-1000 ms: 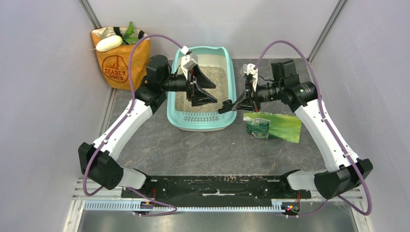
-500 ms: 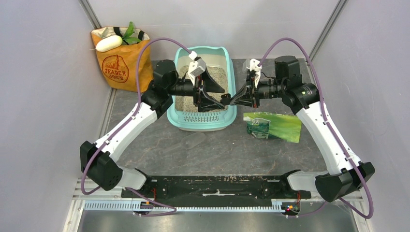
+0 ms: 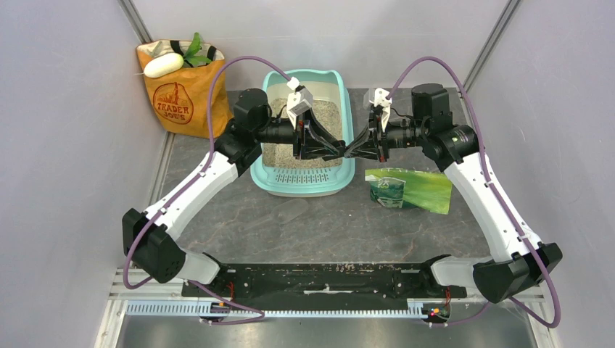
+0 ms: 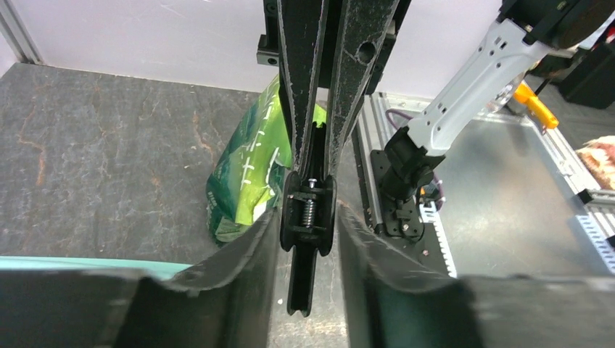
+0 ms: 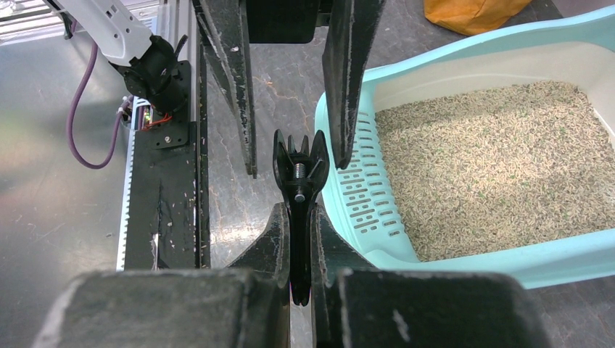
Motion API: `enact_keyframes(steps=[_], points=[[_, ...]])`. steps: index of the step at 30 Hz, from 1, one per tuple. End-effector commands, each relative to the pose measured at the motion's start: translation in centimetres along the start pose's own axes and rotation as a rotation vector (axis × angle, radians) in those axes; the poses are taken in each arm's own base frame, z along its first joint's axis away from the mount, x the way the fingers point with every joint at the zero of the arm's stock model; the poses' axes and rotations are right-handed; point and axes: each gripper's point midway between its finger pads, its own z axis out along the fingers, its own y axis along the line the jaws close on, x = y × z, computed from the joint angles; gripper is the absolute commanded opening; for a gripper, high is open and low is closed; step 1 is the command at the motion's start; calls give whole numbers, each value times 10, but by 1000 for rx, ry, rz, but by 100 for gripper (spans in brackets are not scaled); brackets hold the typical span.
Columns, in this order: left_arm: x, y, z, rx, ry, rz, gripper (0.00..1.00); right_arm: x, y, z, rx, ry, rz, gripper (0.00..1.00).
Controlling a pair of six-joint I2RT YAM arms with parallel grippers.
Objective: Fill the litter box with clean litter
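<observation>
Lying nearest the arm bases, a clear scoop (image 3: 289, 212) rests flat on the dark table (image 3: 217, 232), just in front of the litter box. To its right, a green bag (image 3: 410, 190) lies on its side near the box's near right corner. The litter box (image 3: 290, 190) sits at the middle of the table with its slotted grate end toward the arms. Litter (image 5: 500, 167) covers its floor behind the grate in a fairly even layer.

Both arms reach in from either side and meet tip to tip by the box's right rim, at the grate end. The right gripper (image 5: 297, 217) is clamped on the handle of a black spring clip (image 5: 299, 168), holding it out toward the other arm. The left gripper (image 4: 308, 217) straddles the clip's sprung end with its jaws partly closed. A thin gap shows between one finger (image 5: 230, 87) and the clip, so it has no grip yet. The other finger is so close that I cannot tell whether it touches.

Farthest back, on the left, an orange paper bag (image 3: 178, 101) stands upright near the box's far left corner. A white object (image 3: 163, 65) and green leaves (image 3: 194, 47) poke from its top.
</observation>
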Motion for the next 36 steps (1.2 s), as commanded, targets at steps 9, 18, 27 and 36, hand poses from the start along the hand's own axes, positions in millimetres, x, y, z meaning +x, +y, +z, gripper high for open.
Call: enact_keyframes(steps=[9,18,27,36], points=[[-11,2,1,1,-4,99,2,-19,-18,-22,130,-21,82,74],[22,30,-2,-41,142,248,2,38,-49,-102,299,260,166,81],[43,49,21,3,203,293,2,137,-40,-158,284,643,135,76],[62,57,67,30,239,324,2,170,-47,-183,233,687,183,63]])
